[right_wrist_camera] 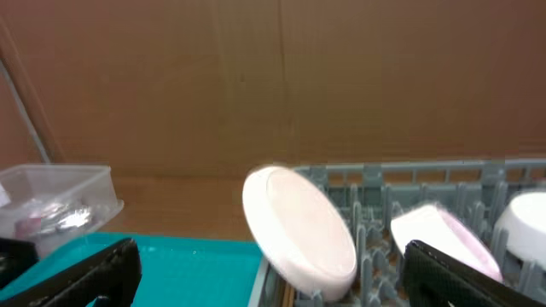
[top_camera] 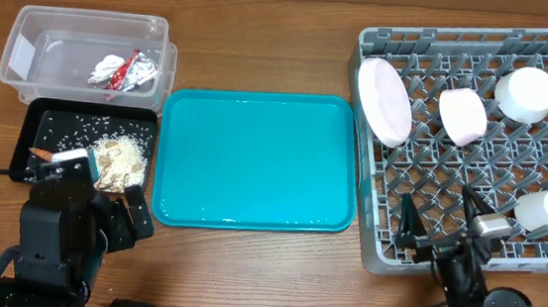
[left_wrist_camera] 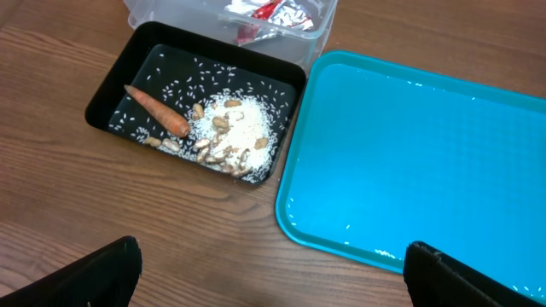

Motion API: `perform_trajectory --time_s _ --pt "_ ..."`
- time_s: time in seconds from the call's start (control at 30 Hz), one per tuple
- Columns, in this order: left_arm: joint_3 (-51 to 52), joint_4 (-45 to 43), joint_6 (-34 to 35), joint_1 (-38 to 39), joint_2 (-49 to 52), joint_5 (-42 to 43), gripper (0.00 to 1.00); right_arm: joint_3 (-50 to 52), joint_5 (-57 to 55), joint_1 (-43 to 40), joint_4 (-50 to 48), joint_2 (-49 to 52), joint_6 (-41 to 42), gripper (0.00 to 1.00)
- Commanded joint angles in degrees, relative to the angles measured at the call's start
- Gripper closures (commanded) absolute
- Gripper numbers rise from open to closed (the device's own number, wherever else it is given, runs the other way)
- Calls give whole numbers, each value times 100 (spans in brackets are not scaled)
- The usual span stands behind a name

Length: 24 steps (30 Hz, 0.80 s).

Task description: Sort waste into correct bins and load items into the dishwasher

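Left wrist: the left gripper (left_wrist_camera: 271, 256) is spread and empty. Ahead to its left, the black tray (left_wrist_camera: 111, 95) holds the carrot (left_wrist_camera: 158, 112) and rice (left_wrist_camera: 239, 132); the wrapper (left_wrist_camera: 273, 10) lies in the tub (left_wrist_camera: 162, 15) beyond.

Right wrist: the right gripper (right_wrist_camera: 269, 264) is spread, and the plate (right_wrist_camera: 299, 226) leans in the rack (right_wrist_camera: 384, 183) just ahead.

Overhead: the pink bowl (top_camera: 462, 115), white bowl (top_camera: 526, 93) and cup (top_camera: 545, 208) sit in the rack beyond it.

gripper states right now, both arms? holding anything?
Left gripper: open, fingers wide apart, holding nothing.
Right gripper: open, fingers wide apart, holding nothing.
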<state>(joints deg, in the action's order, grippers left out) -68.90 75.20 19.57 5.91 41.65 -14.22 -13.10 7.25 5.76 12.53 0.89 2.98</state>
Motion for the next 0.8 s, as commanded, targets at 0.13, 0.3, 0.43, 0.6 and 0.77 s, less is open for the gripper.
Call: perform_trajectory --time_s 0.13,0.3,0.43,0.6,0.77 --pt "2 -4 81 11 -4 -79 0 1115 -354 15 -1204 -72 -2 0" --pt "2 -4 81 11 -4 -79 0 1263 -278 17 -815 -72 -2 0" --pt "2 -4 81 11 -4 -79 0 1263 -271 17 -815 -72 -2 0" --pt "2 -4 81 11 -4 -79 0 1263 -271 17 -817 -72 -2 0" --pt "2 -4 81 11 -4 -79 0 1263 -271 17 -817 -72 -2 0"
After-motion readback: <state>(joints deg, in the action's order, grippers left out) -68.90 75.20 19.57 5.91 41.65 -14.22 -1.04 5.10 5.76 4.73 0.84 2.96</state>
